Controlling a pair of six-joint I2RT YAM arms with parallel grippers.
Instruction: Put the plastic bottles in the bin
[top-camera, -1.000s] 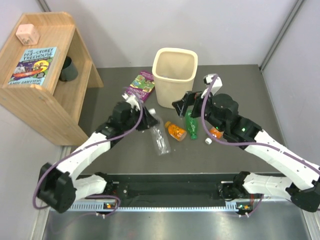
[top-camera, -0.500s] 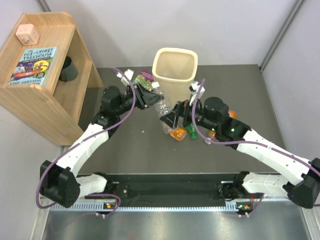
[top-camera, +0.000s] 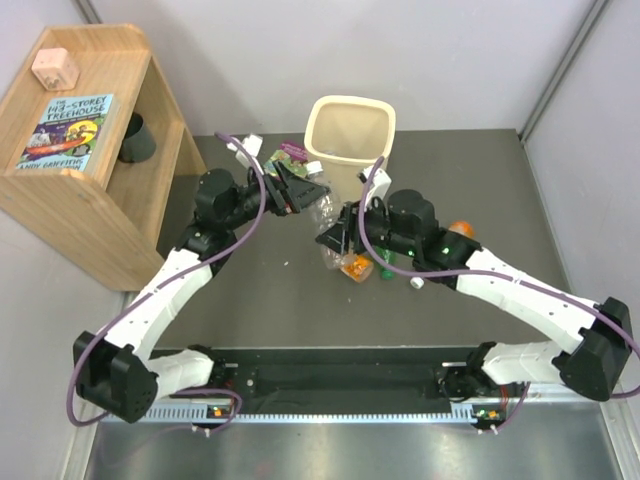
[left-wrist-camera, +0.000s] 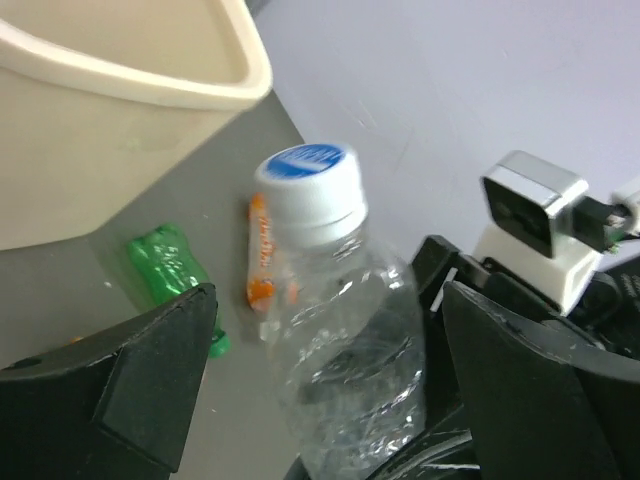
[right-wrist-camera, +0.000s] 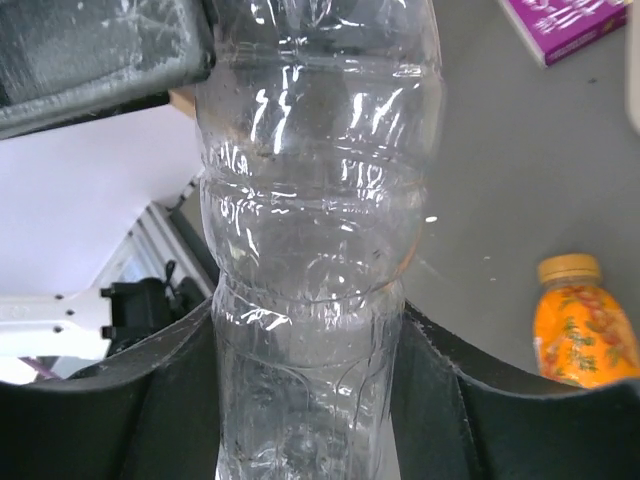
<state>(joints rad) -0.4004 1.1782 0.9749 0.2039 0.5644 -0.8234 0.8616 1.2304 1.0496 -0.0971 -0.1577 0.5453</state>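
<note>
The fingers (right-wrist-camera: 140, 400) of the right gripper (right-wrist-camera: 305, 350) press against both sides of the clear bottle (right-wrist-camera: 315, 230), closed on its ribbed body. That contact can be seen best in the right wrist view. The left wrist view shows the other end of the bottle. Its white cap has a blue top and points toward the bin (top-camera: 350, 100). The fingers (left-wrist-camera: 150, 380) of the left gripper (left-wrist-camera: 328, 300) stand wide apart around the bottle. A clear gap shows on the near-left side, so these jaws are spread and hold nothing. From above, the two grippers meet over the middle of the table (top-camera: 250, 300) and the bottle hangs between them, off the surface. It is just near and left of the bin and not over the bin's mouth. Below the right gripper, the orange bottle (top-camera: 355, 267) and the green bottle (top-camera: 385, 262) lie side by side on the table, near the bin and outside it. The left wrist view also shows the green bottle and another orange bottle lying close together past the cap. A small orange patch (top-camera: 458, 228) shows at the far edge of the right arm, too hidden to name. The overhead view takes in the purple packet (top-camera: 290, 152) left of the bin. Farther left, the same view shows the wooden shelf (top-camera: 90, 215) with a dark cup (top-camera: 137, 138) inside and a book (top-camera: 68, 132) on top.
</note>
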